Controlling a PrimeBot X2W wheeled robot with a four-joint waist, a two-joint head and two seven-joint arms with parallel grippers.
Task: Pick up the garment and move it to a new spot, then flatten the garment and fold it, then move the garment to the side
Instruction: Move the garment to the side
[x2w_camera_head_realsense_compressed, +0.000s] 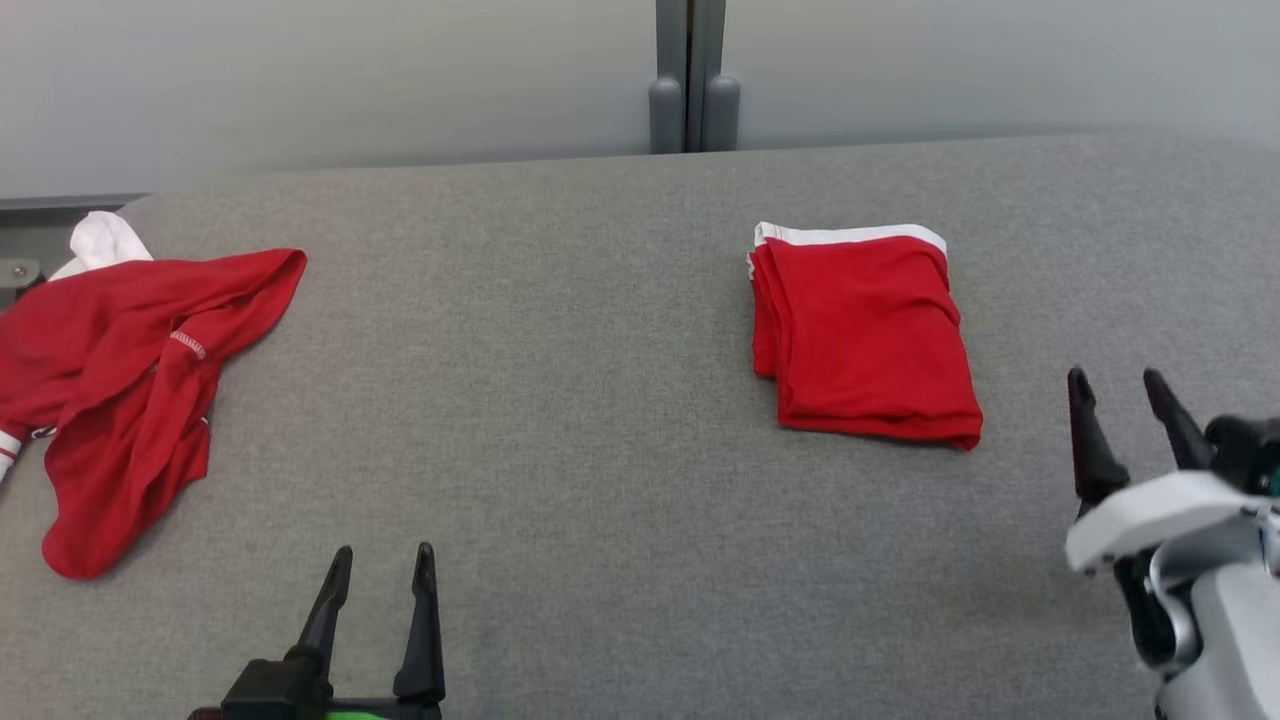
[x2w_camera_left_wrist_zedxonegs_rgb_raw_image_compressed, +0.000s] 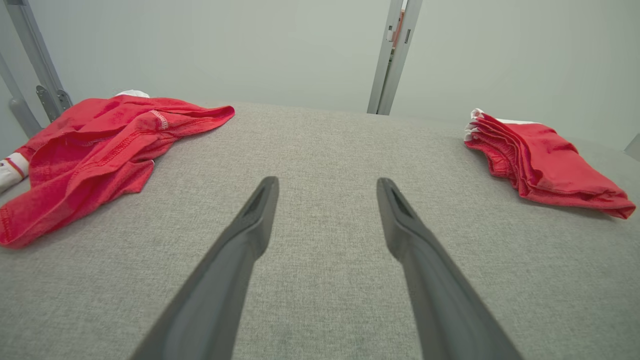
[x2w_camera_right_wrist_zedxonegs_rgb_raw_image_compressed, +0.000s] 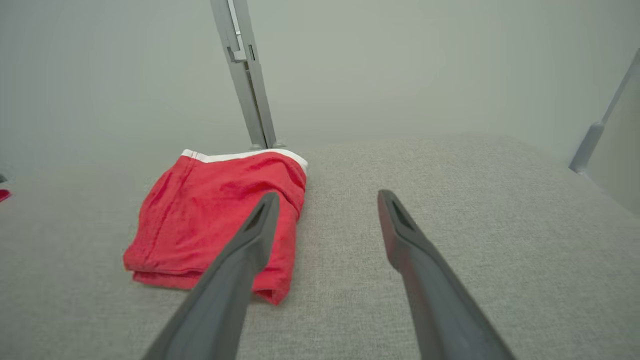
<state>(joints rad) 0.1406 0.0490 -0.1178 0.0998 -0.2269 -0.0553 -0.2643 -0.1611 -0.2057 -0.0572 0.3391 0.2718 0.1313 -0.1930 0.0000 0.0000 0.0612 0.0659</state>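
Note:
A folded red garment (x2w_camera_head_realsense_compressed: 865, 335) with a white band along its far edge lies flat on the grey table, right of centre; it also shows as a neat stack (x2w_camera_left_wrist_zedxonegs_rgb_raw_image_compressed: 542, 162) and close up (x2w_camera_right_wrist_zedxonegs_rgb_raw_image_compressed: 215, 220). My right gripper (x2w_camera_head_realsense_compressed: 1118, 385) is open and empty, just right of that garment near its front corner. In its own view the right gripper (x2w_camera_right_wrist_zedxonegs_rgb_raw_image_compressed: 327, 200) has its left finger in front of the garment's right edge. My left gripper (x2w_camera_head_realsense_compressed: 385, 565) hangs open and empty near the front edge, with bare table between the left gripper's tips (x2w_camera_left_wrist_zedxonegs_rgb_raw_image_compressed: 327, 185).
A crumpled red garment (x2w_camera_head_realsense_compressed: 120, 370) with white trim lies at the table's left edge, spread loosely (x2w_camera_left_wrist_zedxonegs_rgb_raw_image_compressed: 95, 150). A grey post (x2w_camera_head_realsense_compressed: 690, 75) stands behind the table's (x2w_camera_head_realsense_compressed: 560, 400) far edge against a pale wall.

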